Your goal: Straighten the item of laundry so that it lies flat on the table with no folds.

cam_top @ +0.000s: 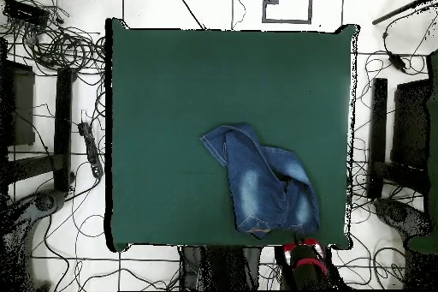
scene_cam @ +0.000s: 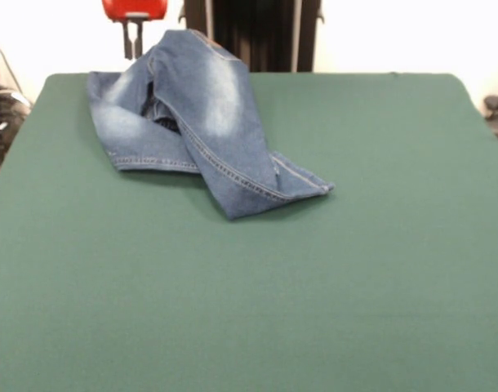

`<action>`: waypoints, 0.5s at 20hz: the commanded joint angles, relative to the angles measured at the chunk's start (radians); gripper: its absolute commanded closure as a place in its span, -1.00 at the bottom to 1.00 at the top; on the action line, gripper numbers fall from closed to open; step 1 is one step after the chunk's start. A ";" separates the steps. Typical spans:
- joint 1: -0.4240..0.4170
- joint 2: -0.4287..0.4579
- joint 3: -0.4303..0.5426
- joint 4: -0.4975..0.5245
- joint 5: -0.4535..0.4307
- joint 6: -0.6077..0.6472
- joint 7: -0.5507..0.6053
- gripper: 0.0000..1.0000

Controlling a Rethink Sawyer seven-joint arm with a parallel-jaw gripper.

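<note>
The small faded blue denim jeans [scene_cam: 204, 122] lie bunched and folded over near the robot-side edge of the dark green felt table [scene_cam: 257, 286]; flattening remains undone. Red gripper [scene_cam: 134, 28] hangs behind, apparently empty; whether spread, I cannot tell

The gripper [scene_cam: 133, 39] is cut off by the top edge.

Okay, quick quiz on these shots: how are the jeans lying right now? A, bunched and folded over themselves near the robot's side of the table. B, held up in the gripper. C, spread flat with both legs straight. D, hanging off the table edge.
A: the jeans lie crumpled, one leg folded across, on the table, with the gripper apart behind them.
</note>
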 commanded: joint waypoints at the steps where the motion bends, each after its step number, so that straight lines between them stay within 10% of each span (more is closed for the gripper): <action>1: 0.040 -0.047 0.054 -0.030 0.055 0.069 0.310 1.00; 10: -0.014 0.094 0.107 -0.057 0.003 -0.070 0.361 1.00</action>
